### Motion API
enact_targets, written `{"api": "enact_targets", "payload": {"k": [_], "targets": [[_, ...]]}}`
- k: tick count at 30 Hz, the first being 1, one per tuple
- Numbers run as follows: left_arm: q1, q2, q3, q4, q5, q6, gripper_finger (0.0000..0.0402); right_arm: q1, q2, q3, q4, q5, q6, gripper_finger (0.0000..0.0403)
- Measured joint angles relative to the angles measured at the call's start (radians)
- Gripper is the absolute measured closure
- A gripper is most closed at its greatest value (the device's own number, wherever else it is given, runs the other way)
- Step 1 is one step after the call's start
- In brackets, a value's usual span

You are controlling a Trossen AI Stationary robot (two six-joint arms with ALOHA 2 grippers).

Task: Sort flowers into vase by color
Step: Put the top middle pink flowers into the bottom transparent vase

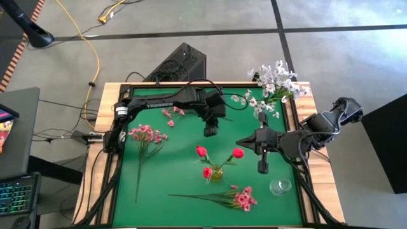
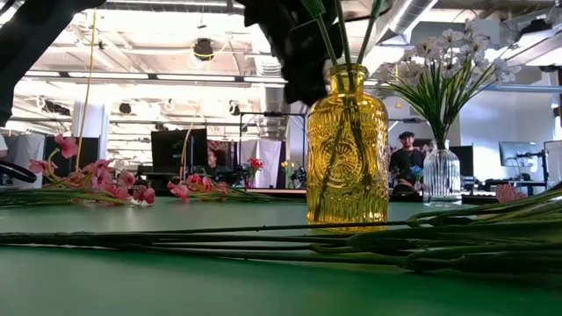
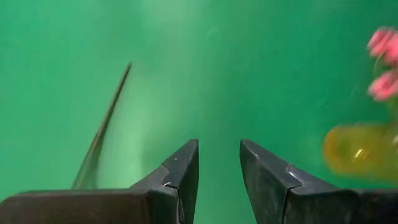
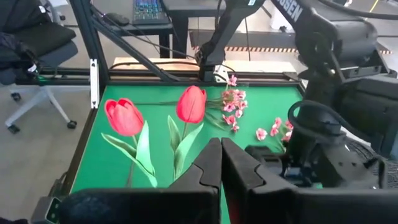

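From above I see the green mat [image 1: 178,184] with a yellow vase [image 1: 216,172] just below its centre, holding three red tulips [image 1: 201,151] whose stems lean out at about 11, 1 and 9 o'clock. The right gripper [image 1: 262,166] hangs at the vase's 3 o'clock, near it but apart, pointing toward 9 o'clock; in its wrist view the fingers [image 4: 208,171] are pressed together with nothing between them, and two of the tulips stand beyond them. The left gripper [image 1: 210,130] hovers at the vase's 12 o'clock, its fingers [image 3: 180,171] spread a little over bare mat and pinching nothing, with the vase blurred off to one side. One pink spray [image 1: 145,135] lies at the mat's 9 o'clock, a second pink spray [image 1: 241,198] lies at 6 o'clock below the vase with its stem running toward 9, and a few pink blossoms [image 1: 172,114] sit near 11 o'clock, possibly a loose sprig, though I cannot tell. The white flowers [image 1: 273,86] stand in a clear vase [image 2: 442,173] at the mat's 1 o'clock corner. A small clear glass [image 1: 280,186] sits at 4 o'clock, just below the right gripper.
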Motion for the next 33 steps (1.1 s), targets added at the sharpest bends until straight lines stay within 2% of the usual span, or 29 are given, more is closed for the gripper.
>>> {"api": "enact_targets", "payload": {"k": [4, 8, 17, 28, 33], "targets": [[0.022, 0.0, 0.001, -0.125, -0.061, 0.122, 0.0297, 0.0, 0.0, 0.0, -0.002, -0.004, 0.0, 0.0371], [0.048, 0.0, 0.001, -0.174, -0.11, 0.24, 0.0297, 0.0, 0.0, 0.0, -0.013, -0.004, 0.0, 0.0368], [0.139, 0.008, 0.0, -0.181, -0.104, 0.375, 0.0297, 0.0, 0.0, 0.0, -0.021, -0.004, 0.001, 0.0367], [0.241, 0.01, -0.16, -0.095, -0.032, 0.417, 0.0297, 0.0, 0.0, 0.0, -0.024, -0.007, 0.008, 0.0367], [0.262, 0.008, -0.185, -0.084, -0.033, 0.517, 0.0297, -0.001, 0.0, 0.0, -0.031, -0.006, 0.002, 0.0367]]}}
